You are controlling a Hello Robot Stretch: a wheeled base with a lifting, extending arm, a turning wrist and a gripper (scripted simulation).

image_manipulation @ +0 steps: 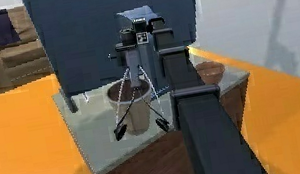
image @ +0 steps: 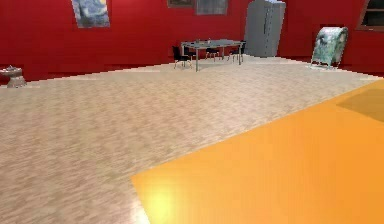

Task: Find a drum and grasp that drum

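Note:
A beige, round, drum-like tub (image_manipulation: 133,116) stands on a grey-topped low table (image_manipulation: 102,144) in the arm side view. My arm, a dark bar, rises from the bottom edge to the gripper (image_manipulation: 141,129), whose two thin fingers (image_manipulation: 120,130) straddle the tub in the picture. I cannot tell whether the gripper holds anything, nor whether it touches the tub.
A large dark blue panel (image_manipulation: 112,25) stands behind the table and a brown bowl (image_manipulation: 209,71) sits on its right end. A brown sofa (image_manipulation: 5,48) stands at top left. Ahead are a dining table with chairs (image: 210,50), a grey fridge (image: 265,27), red walls and an orange rug (image: 290,165).

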